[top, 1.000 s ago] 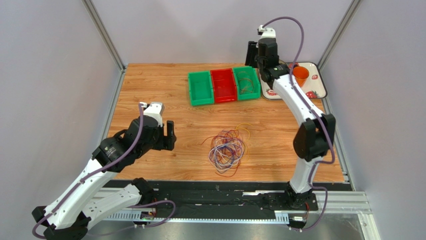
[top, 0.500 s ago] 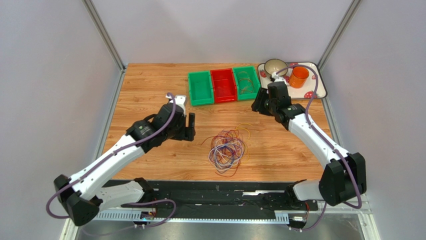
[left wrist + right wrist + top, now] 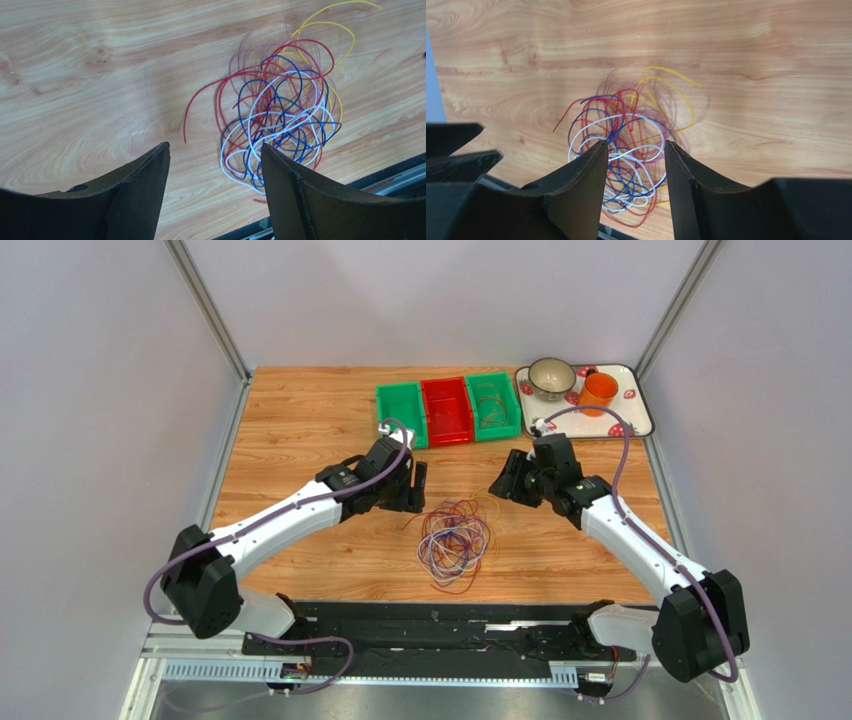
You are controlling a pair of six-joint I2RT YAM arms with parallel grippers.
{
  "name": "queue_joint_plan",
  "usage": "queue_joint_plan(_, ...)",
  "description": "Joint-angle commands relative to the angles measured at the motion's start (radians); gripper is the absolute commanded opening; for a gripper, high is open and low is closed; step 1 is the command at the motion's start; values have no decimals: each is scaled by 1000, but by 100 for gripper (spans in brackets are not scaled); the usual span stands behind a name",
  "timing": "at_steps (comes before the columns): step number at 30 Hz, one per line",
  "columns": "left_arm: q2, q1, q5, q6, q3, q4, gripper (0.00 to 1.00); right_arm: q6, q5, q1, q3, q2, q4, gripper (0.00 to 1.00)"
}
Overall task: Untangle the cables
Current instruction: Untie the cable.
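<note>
The cables [image 3: 455,540] lie in one tangled pile of red, blue, white, purple and yellow loops on the wooden table, near its front middle. My left gripper [image 3: 412,488] hovers just up-left of the pile, open and empty. In the left wrist view its gripper [image 3: 215,146] is wide open, with the cables [image 3: 280,115] ahead and to the right of it. My right gripper [image 3: 505,483] hovers just up-right of the pile, open and empty. In the right wrist view its gripper [image 3: 636,143] frames the cables [image 3: 636,120] between the fingers, above them.
Three bins stand at the back: green bin [image 3: 400,418], red bin [image 3: 447,410], and a green bin [image 3: 492,405] holding some thin wires. A tray [image 3: 640,420] at the back right carries a bowl [image 3: 551,378] and an orange cup [image 3: 600,393]. The black front rail [image 3: 450,615] lies just below the pile.
Both arms have closed in on the cable pile. The left gripper moved right and away from the base; the right gripper came from the far bins toward the table's middle. The cables have not moved.
</note>
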Motion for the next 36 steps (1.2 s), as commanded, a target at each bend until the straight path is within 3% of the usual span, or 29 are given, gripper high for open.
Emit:
queue_joint_plan(1,58,-8,32,-24,54,103,75,27,-70,46,-4,26,68,48)
queue_joint_plan(14,181,-20,98,-61,33,116,62,38,-78,112,12,112,89,45)
queue_joint_plan(26,150,-108,101,-124,-72,120,54,6,-32,120,38,134,48,45)
queue_joint_plan(36,193,-115,118,-125,-70,153,39,5,-38,129,38,155,57,45)
